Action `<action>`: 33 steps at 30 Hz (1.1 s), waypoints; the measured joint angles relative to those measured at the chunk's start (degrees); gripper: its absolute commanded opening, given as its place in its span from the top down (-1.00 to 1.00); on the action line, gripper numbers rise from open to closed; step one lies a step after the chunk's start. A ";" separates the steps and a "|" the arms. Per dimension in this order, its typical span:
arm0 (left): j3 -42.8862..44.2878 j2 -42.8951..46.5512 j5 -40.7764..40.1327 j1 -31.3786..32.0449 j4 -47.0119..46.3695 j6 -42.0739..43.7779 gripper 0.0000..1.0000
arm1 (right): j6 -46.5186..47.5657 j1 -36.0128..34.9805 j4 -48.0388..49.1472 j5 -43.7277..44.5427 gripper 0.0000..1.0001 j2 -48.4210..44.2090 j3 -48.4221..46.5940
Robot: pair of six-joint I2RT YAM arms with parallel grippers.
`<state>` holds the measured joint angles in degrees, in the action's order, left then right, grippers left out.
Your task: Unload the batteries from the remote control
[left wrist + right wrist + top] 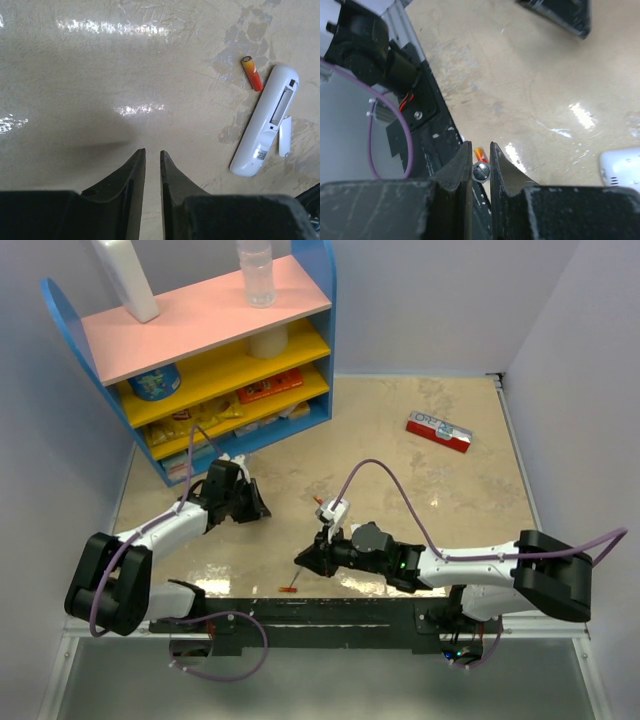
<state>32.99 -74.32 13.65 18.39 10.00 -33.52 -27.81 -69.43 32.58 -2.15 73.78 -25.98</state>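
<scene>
The white remote control (265, 122) lies back-up on the table with its battery bay bare, and also shows in the top view (334, 510). Its small white cover (284, 136) lies against it. One red-orange battery (251, 73) lies on the table beside the remote. A second battery (290, 589) lies at the table's front edge, and in the right wrist view (480, 152) it shows just beyond my fingertips. My right gripper (480, 146) hovers over it, closed on a small thing with a round, silvery end. My left gripper (152, 151) is closed to a thin gap, empty, left of the remote.
A blue shelf unit (200, 350) with bottles and packets stands at the back left. A red-and-white flat box (438, 430) lies at the back right. The black base rail (432, 125) with a purple cable (407, 135) runs right beside my right gripper.
</scene>
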 measured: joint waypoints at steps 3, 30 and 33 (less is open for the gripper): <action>-1.25 0.04 0.02 0.00 -0.59 -0.39 0.54 | 0.20 0.11 -0.22 2.95 1.00 -1.40 0.02; -5.49 0.66 1.60 0.00 -3.63 -2.05 0.54 | 1.29 0.11 -3.56 11.39 1.00 3.96 -5.16; -5.46 0.74 1.20 0.00 -3.43 -2.01 0.54 | 1.40 0.26 -4.31 13.33 1.00 3.69 -5.33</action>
<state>27.53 -73.58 14.85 18.39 6.57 -35.53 -26.41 -69.17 28.27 11.18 77.47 -31.31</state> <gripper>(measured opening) 0.229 0.147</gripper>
